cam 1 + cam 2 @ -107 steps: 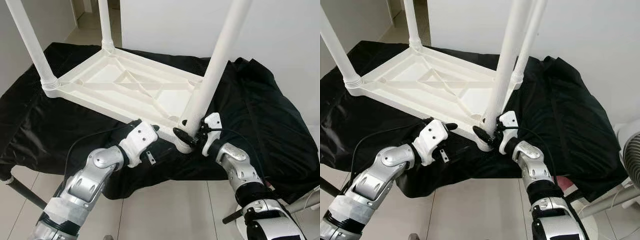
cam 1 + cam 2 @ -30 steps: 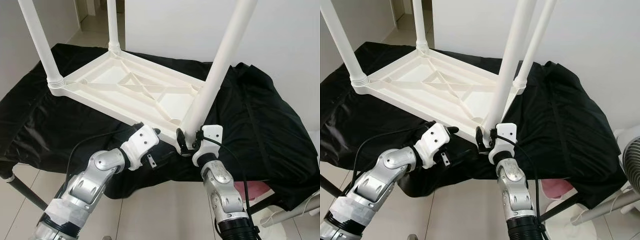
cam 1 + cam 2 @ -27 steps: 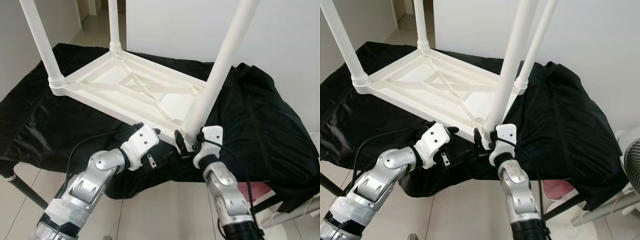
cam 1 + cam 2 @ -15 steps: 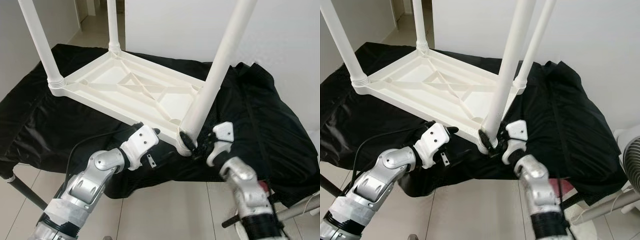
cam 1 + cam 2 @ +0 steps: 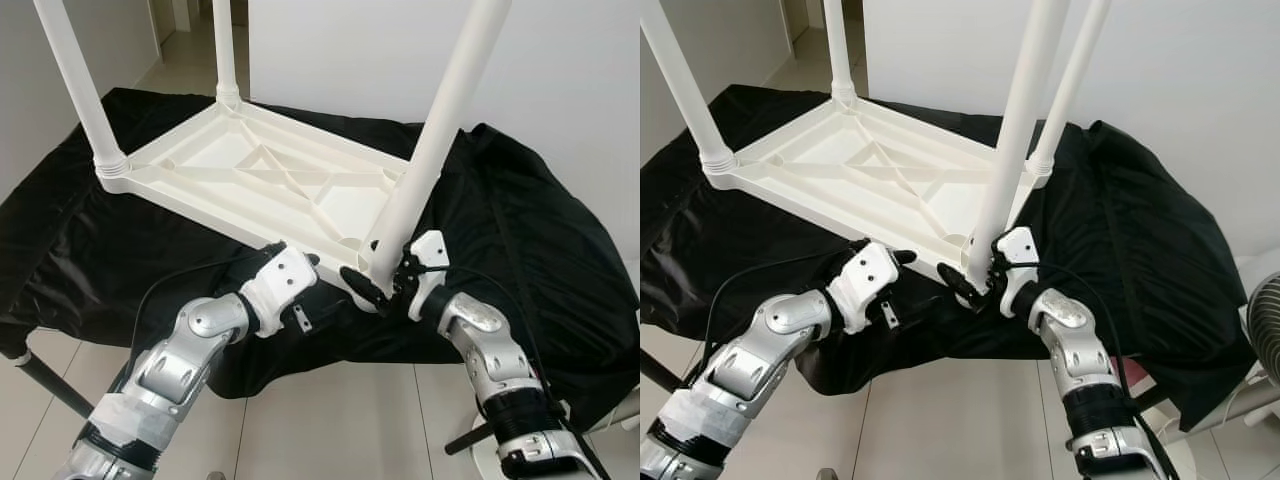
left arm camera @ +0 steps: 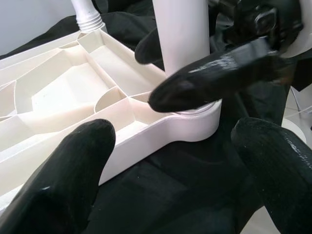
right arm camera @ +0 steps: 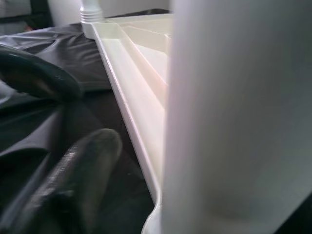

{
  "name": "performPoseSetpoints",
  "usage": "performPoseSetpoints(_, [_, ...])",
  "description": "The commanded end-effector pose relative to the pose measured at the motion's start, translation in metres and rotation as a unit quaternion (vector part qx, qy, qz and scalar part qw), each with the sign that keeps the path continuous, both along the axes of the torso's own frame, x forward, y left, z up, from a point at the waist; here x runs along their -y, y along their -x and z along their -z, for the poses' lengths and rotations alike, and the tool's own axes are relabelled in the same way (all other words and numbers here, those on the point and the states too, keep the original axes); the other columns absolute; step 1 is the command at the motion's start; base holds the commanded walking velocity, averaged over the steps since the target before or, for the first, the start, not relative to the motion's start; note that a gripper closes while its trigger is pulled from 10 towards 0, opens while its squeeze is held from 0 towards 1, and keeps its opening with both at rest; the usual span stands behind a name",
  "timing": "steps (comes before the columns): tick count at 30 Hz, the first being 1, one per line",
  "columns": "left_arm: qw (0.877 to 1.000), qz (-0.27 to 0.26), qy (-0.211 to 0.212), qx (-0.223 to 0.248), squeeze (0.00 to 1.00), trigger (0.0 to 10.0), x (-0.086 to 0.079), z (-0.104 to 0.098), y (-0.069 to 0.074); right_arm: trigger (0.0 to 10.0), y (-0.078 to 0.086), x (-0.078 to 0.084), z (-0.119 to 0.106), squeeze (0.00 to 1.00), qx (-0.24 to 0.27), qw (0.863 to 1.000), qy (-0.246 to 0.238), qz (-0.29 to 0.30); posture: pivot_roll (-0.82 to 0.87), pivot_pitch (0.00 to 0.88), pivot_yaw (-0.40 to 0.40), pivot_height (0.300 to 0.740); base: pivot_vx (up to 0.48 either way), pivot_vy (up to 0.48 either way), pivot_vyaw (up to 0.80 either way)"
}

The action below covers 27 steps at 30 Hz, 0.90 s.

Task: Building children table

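My right gripper (image 5: 378, 283) is open around the near table leg (image 5: 425, 175) at its base; my left gripper (image 6: 175, 161) hangs spread, empty. My right elbow has swung outward.

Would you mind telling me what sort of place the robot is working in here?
Probably a room in a home, set up for assembly: pale floor tiles, plain white walls, and a doorway to a further room. An upturned white plastic table lies on a black cloth.
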<state>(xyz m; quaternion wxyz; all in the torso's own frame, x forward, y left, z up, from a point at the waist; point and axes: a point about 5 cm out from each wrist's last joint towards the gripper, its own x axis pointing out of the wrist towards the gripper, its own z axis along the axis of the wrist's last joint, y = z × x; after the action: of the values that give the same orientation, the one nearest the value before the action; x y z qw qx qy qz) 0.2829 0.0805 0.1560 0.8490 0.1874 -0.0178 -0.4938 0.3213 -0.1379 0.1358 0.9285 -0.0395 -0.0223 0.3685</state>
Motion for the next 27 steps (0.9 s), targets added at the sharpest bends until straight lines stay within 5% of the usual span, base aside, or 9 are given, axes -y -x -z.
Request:
performPoseSetpoints(1, [1.000, 0.016, -0.002, 0.001, 0.00, 10.0, 0.001, -0.003, 0.000, 2.3, -0.004, -0.002, 0.004, 0.00, -0.004, 1.000, 0.009, -0.010, 0.03, 0.029, -0.070, 0.740, 0.000, 0.000, 0.00])
performPoseSetpoints(2, [1.000, 0.016, -0.002, 0.001, 0.00, 10.0, 0.001, -0.003, 0.000, 2.3, -0.004, -0.002, 0.004, 0.00, -0.004, 1.000, 0.009, -0.010, 0.03, 0.029, -0.070, 0.740, 0.000, 0.000, 0.00])
performPoseSetpoints(3, [1.000, 0.014, -0.002, 0.003, 0.00, 10.0, 0.001, -0.004, -0.001, 0.0, -0.006, -0.002, 0.006, 0.00, -0.007, 1.000, 0.009, -0.014, 0.04, 0.029, -0.073, 0.740, 0.000, 0.000, 0.00])
performPoseSetpoints(15, [1.000, 0.010, 0.001, 0.002, 0.00, 10.0, 0.001, -0.003, 0.000, 0.1, -0.009, 0.006, 0.008, 0.00, -0.012, 1.000, 0.009, -0.018, 0.03, 0.040, -0.083, 0.740, 0.000, 0.000, 0.00])
performPoseSetpoints(16, [1.000, 0.011, 0.002, 0.001, 0.00, 10.0, 0.001, -0.003, 0.001, 10.0, -0.009, 0.007, 0.008, 0.00, -0.011, 1.000, 0.009, -0.013, 0.03, 0.041, -0.082, 0.740, 0.000, 0.000, 0.00])
performPoseSetpoints(27, [1.000, 0.012, 0.002, -0.003, 0.00, 10.0, 0.002, -0.002, 0.003, 10.0, -0.011, 0.013, 0.002, 0.00, 0.013, 0.998, -0.006, 0.059, 0.03, 0.053, -0.084, 0.740, 0.000, 0.000, 0.00])
